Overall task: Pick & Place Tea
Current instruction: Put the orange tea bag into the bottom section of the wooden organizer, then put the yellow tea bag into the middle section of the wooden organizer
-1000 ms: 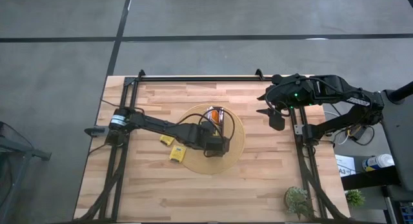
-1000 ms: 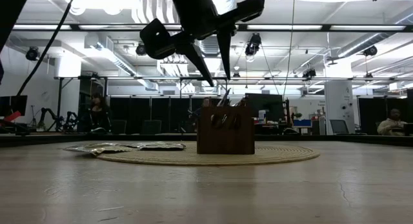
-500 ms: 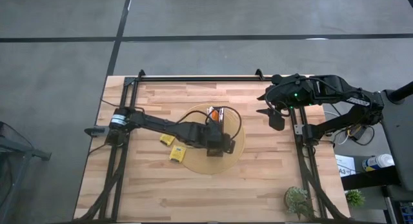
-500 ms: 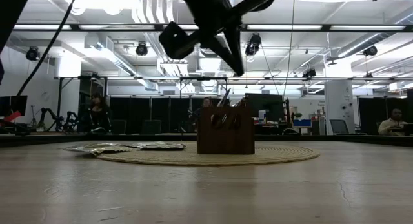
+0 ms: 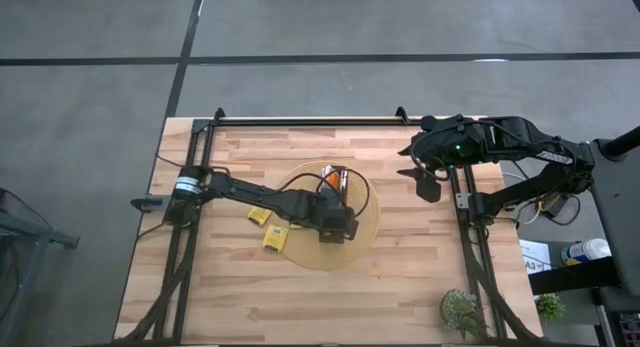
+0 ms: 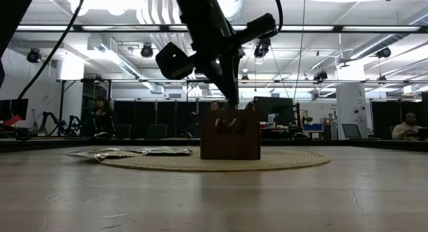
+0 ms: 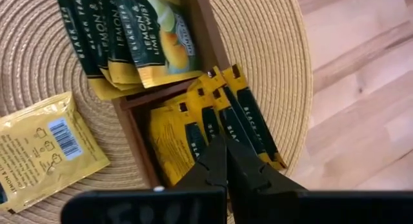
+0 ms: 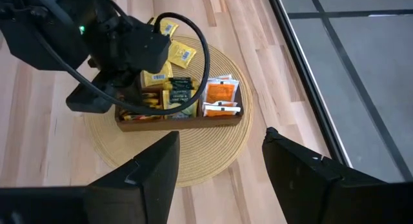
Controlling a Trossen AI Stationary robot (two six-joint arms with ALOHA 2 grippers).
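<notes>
The long dark-brown tray [image 7: 200, 30] stands on the round tan disc [image 5: 365, 227]. It holds upright sachets: dark green with yellow [image 7: 129, 37], yellow with black stripes [image 7: 193, 130], and orange [image 8: 222, 98]. Three loose yellow sachets [image 5: 260, 217] [image 5: 275, 237] lie to the tray's left, two at the disc's edge and one on the disc by the tray; the left wrist view shows one as a yellow sachet [image 7: 45, 146] on the disc. My left gripper [image 7: 224, 150] is shut, pointing down into the yellow-striped compartment [image 6: 231, 101]. My right gripper [image 8: 219, 179] is open and waits high at the table's far right [image 5: 425, 177]. My left gripper comes from above, pointing down, with its fingers shut together. Its fingertips [image 7: 219, 146] meet the upper edges of the yellow black-striped sachets [image 7: 210, 124] standing in the tray's compartment. I cannot tell whether any sachet is caught between the fingers.
A small potted plant [image 5: 462, 309] stands at the table's near right corner. Bare wood lies left and near of the disc [image 5: 220, 287]. A black frame rail [image 5: 310, 120] runs along the far edge. People sit in the room beyond the table [image 6: 408, 128].
My left gripper has come down from above the tray until its tips reach the tray's top. In the low view its two fingers stood apart a second ago and now show as one point. The tray has shifted slightly left in the low view; the loose sachets have stayed put.
</notes>
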